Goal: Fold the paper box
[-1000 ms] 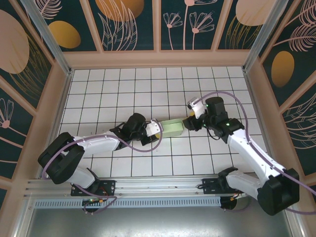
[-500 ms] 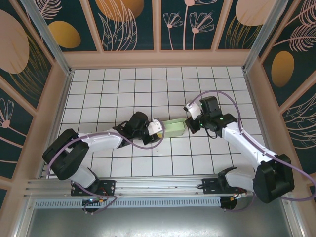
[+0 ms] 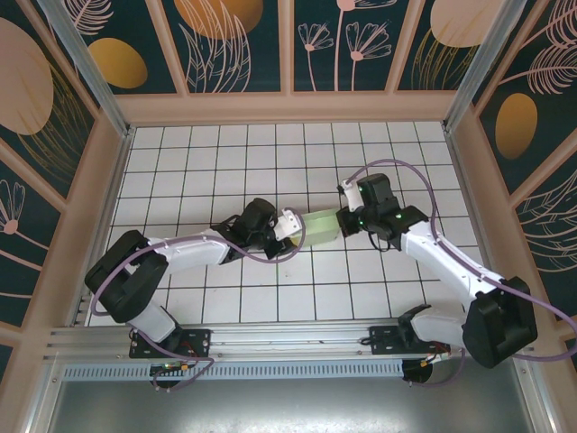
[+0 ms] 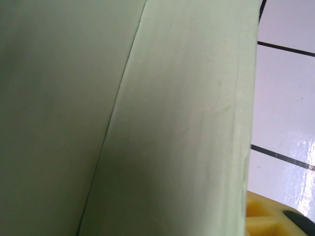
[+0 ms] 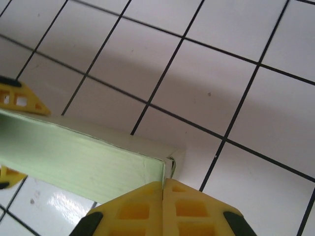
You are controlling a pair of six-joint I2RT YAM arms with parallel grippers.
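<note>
Now, mid-tabletop [image 3: 225, 162], my left claw [image 3: 296, 230] clamps the paper box [image 3: 315, 230] from 9 o'clock while my right claw [image 3: 342, 225], closed tight, sits against its 3 o'clock end; shove harder and the thin card could buckle or slip free.

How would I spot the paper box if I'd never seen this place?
Find the white tiled table with black grid lines. Near its middle, the paper box lies between the left hand and the right hand. It is the one pale mint-green thing on the white tiles.
</note>
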